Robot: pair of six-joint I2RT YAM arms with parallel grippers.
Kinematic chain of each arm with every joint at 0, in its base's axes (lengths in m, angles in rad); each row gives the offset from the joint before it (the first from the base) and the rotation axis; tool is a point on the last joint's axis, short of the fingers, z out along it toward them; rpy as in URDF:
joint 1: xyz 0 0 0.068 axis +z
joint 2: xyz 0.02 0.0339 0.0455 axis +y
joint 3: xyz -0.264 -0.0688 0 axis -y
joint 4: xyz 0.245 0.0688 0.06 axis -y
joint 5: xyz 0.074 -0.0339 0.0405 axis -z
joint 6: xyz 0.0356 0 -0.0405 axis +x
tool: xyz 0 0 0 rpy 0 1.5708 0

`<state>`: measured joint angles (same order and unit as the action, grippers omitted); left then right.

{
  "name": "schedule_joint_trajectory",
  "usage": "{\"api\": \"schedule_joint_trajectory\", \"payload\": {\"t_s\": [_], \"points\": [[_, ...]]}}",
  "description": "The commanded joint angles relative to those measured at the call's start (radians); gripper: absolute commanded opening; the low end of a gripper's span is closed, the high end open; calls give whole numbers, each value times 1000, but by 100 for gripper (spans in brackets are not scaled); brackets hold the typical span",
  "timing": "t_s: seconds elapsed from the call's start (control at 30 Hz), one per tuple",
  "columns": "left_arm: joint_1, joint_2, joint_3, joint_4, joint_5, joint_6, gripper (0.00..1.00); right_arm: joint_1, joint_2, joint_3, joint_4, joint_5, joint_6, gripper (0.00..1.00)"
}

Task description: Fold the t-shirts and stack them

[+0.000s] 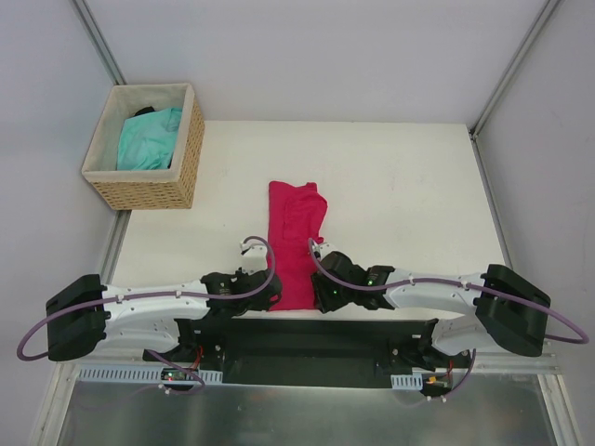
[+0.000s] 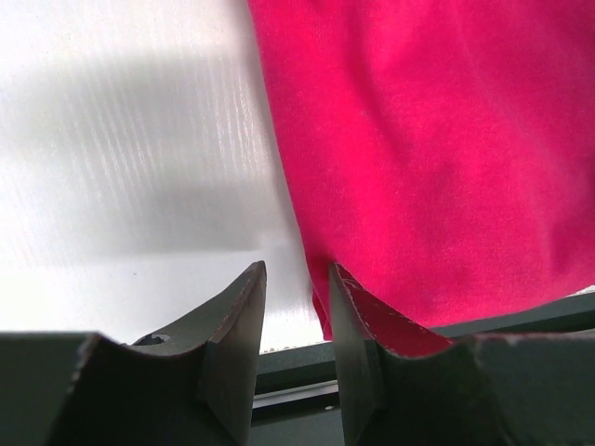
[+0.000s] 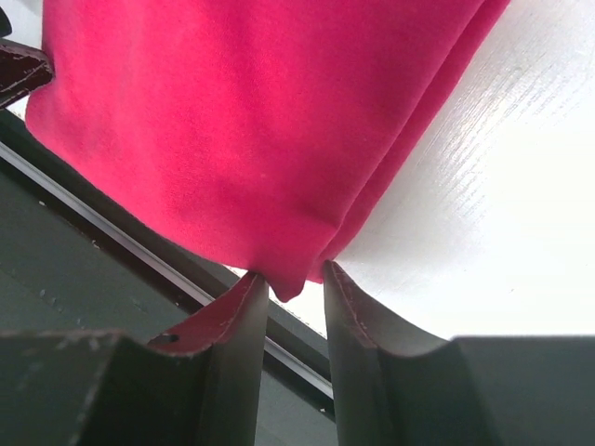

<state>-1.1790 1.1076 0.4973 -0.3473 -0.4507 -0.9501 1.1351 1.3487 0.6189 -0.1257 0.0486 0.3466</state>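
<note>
White matt desk (image 1: 400,186), boxed in by pale grey walls (image 1: 325,56) with metal posts (image 1: 98,42) at the far corners. At upper left of the overhead view, a wicker basket (image 1: 181,181) on the desk's far corner, with the turquoise t-shirt (image 1: 149,139) crumpled inside.

At centre, the crimson-pink t-shirt (image 1: 293,232), folded into a long narrow strip from mid-desk down to the near edge. At its lower left corner, the left pincer (image 1: 272,295); at its lower right corner, the right pincer (image 1: 323,295). Both low over the desk, pointing in at the cloth.

From the wrist views: fingers (image 2: 232,316) of each pincer a narrow gap apart, with a bottom corner of the crimson cloth reaching into each gap. On the left pincer, cloth against the finger at frame right, bare desk in the rest of the gap. On the right pincer, cloth between both tips. Cannot tell whether either truly pinches the fabric.

Hard to make out: a small dark scrap at the basket's back. Cut off in both wrist views: most of the strip. Hidden behind the pincers overhead: the strip's bottom corners.
</note>
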Motion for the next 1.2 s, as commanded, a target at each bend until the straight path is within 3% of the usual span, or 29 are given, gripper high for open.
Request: {"api": "schedule_joint_trajectory", "payload": {"t_s": [0.0,0.8,1.17], "points": [[-7,8,34,1,-25,13,33,5,3,38,-9,11,-14,33],[-79,35,32,8,15,-58,34,5,3,50,-35,28,-27,33],[-90,81,49,19,7,-59,28,6,7,54,-32,28,-35,32]]}}
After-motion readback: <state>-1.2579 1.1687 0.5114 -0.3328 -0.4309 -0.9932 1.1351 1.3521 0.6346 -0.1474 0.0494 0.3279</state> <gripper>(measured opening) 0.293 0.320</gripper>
